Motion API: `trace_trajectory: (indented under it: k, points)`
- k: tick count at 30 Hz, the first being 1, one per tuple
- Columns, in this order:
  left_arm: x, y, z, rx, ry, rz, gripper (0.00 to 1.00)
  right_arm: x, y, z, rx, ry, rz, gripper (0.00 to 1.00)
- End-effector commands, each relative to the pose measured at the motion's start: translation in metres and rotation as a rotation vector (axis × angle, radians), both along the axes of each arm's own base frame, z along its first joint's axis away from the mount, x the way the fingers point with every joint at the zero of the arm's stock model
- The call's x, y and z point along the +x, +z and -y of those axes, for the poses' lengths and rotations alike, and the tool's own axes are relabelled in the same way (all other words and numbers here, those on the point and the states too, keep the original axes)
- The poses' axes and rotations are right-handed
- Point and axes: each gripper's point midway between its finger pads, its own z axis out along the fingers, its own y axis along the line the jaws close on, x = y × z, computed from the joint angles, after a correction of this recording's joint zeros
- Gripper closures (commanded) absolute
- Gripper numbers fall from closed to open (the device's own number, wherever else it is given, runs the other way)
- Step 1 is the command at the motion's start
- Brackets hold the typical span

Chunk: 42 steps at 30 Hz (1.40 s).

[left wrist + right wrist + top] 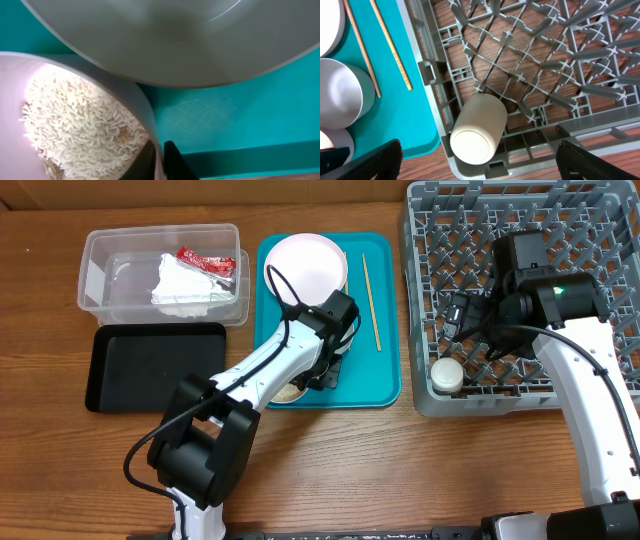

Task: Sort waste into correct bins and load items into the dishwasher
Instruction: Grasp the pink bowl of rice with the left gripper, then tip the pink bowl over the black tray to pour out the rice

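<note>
Wooden desk (pixel 330 470) pretty much fills the overhead shot, with a teal plastic serving tray (pixel 385 320) mid-frame.
Left fingers (pixel 176 162) are pinched on the rim of the pale pink bowl (pixel 102 75) holding the heap of whitish rice (pixel 75 125), at the tray's lower edge. I'd lift it level, then tip it slowly over the shallow black rectangular tray (pixel 150 365) at left. Right fingers (pixel 365 162) hang spread wide, empty, over the grey plastic dish rack (pixel 412 300).

Brown wooden table (pixel 420 470), across the whole width of the overhead view. Grain running left to right, with darker streaks and a mild sheen. Soft, even light; only faint shadows.
</note>
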Motion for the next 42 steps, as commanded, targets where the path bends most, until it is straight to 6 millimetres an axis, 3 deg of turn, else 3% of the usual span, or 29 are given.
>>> trace_trajectory:
  k: [1,9,15,19,22,25,27,35,42]
  points:
    - [0.001,-0.001,-0.003,-0.002,-0.004,-0.001,0.96,0.004,0.007,0.001,-0.008,0.005,0.023,0.00]
    - [-0.003,-0.011,-0.008,0.015,-0.001,-0.001,0.96,0.003,0.006,0.001,-0.011,0.005,0.019,0.00]
    - [-0.003,-0.002,-0.009,0.021,0.002,-0.012,0.96,0.003,0.006,0.001,-0.014,0.016,0.018,0.00]
    - [0.002,0.023,-0.005,0.020,0.002,-0.017,0.96,0.002,0.006,0.001,-0.016,0.019,0.015,0.00]
    - [0.007,0.048,-0.003,0.016,0.006,-0.014,0.96,0.001,0.006,0.002,-0.016,0.019,0.012,0.00]
    - [0.016,0.089,-0.003,-0.041,-0.008,-0.017,0.96,0.001,0.006,0.002,-0.018,0.022,0.009,0.00]
    - [0.019,0.100,-0.007,-0.075,0.005,-0.016,0.96,0.000,0.006,0.002,-0.020,0.021,0.008,0.00]
    - [0.032,0.141,-0.051,-0.281,0.098,0.005,0.96,0.000,0.005,0.003,-0.025,0.020,0.005,0.00]
    - [0.042,0.152,-0.091,-0.545,0.097,-0.010,0.96,0.000,0.005,0.003,-0.025,0.020,0.005,0.00]
